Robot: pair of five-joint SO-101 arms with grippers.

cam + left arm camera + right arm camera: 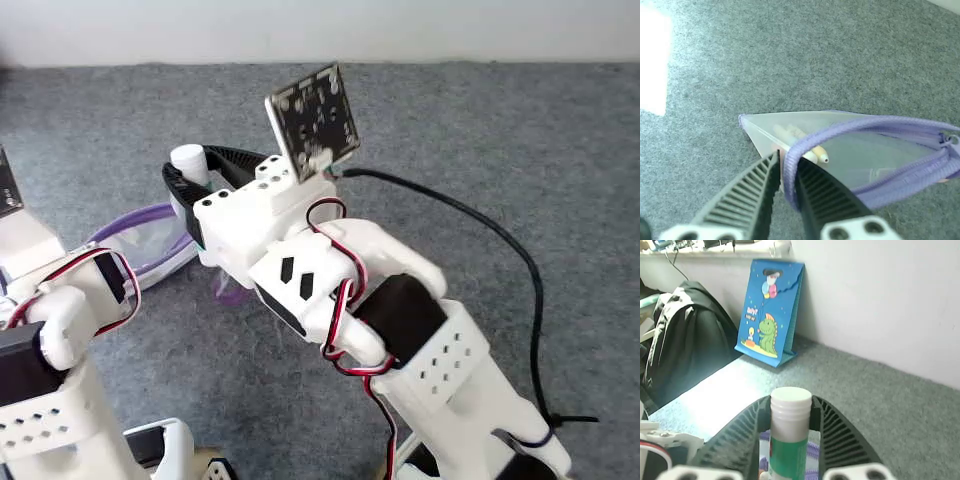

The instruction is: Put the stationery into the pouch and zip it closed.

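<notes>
left end effector (786,161) pinched pouch (865,150) rim | right end effector (790,402) gripped glue stick (789,440) over pouch | risk was glue stick knocking rim loose

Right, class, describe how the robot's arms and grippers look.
The left arm and right arm have white plastic shells, black motor blocks and looped red, white and black wires. Their fingers are dark, ribbed and tapering. A square circuit board with a black cable sits on the right wrist.
</notes>
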